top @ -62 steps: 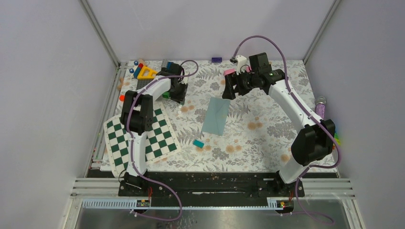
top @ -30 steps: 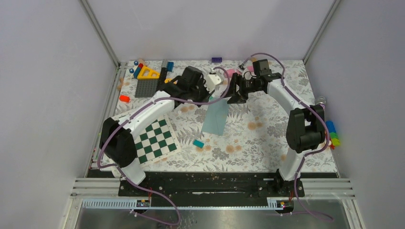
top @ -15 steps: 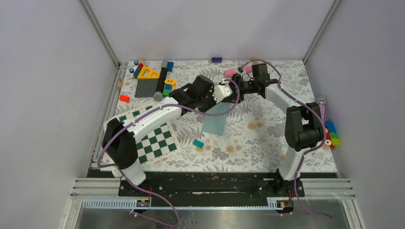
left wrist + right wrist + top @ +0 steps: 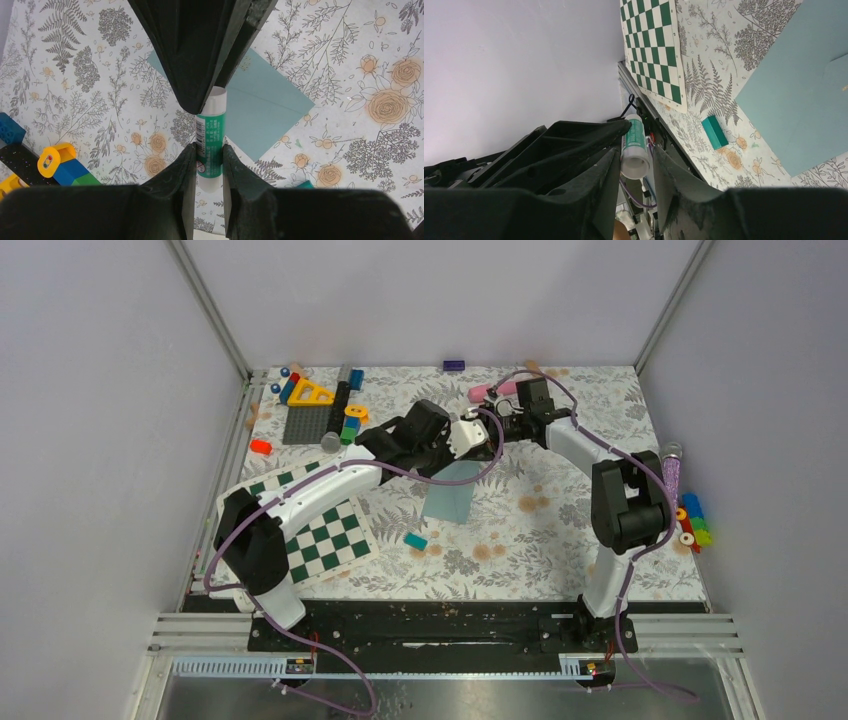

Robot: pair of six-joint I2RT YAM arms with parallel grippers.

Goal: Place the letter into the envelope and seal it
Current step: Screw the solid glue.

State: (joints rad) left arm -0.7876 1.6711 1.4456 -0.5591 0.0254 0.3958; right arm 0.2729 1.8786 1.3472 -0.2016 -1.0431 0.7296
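The teal envelope (image 4: 449, 502) lies flat on the floral table mat, also seen in the left wrist view (image 4: 267, 102) and the right wrist view (image 4: 799, 95). The letter is not in view. My left gripper (image 4: 209, 148) is shut on a green-and-white glue stick (image 4: 211, 142), held in the air over the envelope's far end (image 4: 478, 437). My right gripper (image 4: 636, 149) faces it from the other side and straddles the stick's white cap (image 4: 634, 167). Its jaws are open: one finger is against the cap, and a gap shows at the other.
A small teal block (image 4: 415, 540) lies near the envelope's near corner. A green-white checkerboard (image 4: 322, 530) sits at the left. Building bricks (image 4: 320, 405) crowd the back left, pink pieces (image 4: 482, 392) the back middle. Coloured bricks (image 4: 692, 522) and a purple bottle (image 4: 670, 465) line the right edge.
The left arm swung from the back left to over the envelope, carrying the glue stick. The right gripper came in to meet it and its jaws have narrowed around the cap.
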